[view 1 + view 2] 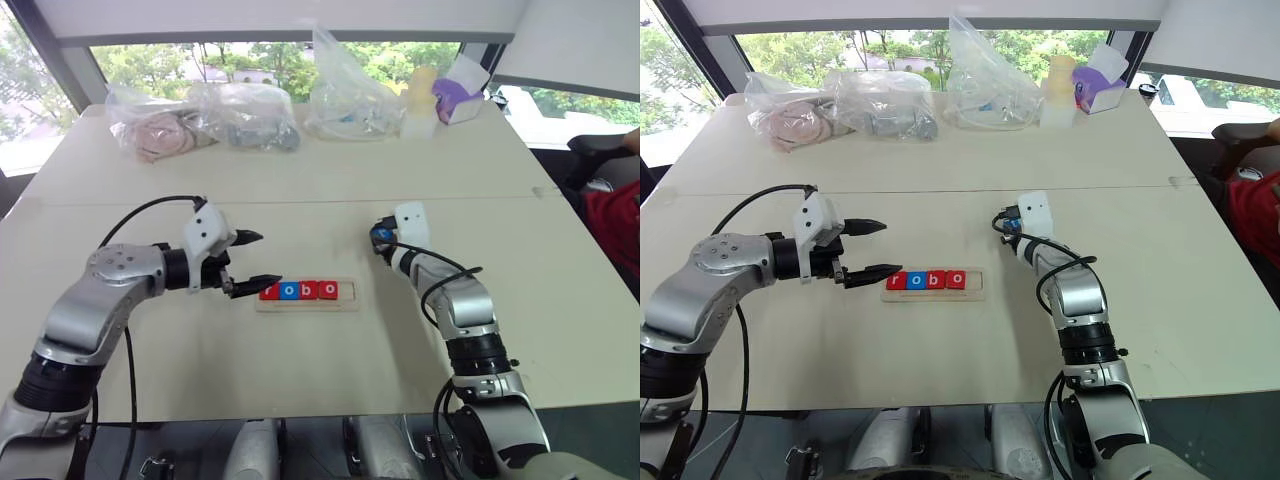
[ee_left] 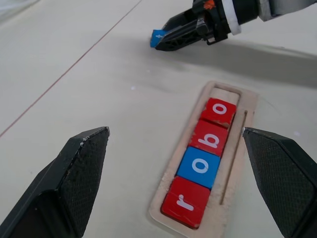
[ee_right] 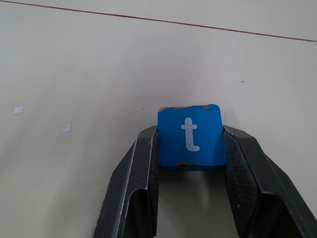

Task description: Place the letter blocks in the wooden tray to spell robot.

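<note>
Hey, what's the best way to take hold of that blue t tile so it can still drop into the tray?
Grip the flat blue square t tile by its two opposite side edges, coming in from behind its lower edge as the right gripper does, jaws shut on it. That leaves its underside free, probably letting it seat in the pale wooden tray's empty end slot.

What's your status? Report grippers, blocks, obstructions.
Right gripper shut on blue t block. Left gripper open beside wooden tray. Tray reads r-o-b-o, end slot free, unobstructed.

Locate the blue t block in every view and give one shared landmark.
Left eye view: blue t block at right gripper tips, beyond the wooden tray.
Right eye view: likewise.
Left wrist view: beyond the tray's empty end.
Right wrist view: between the fingers.
Landmark: the tray.
</note>
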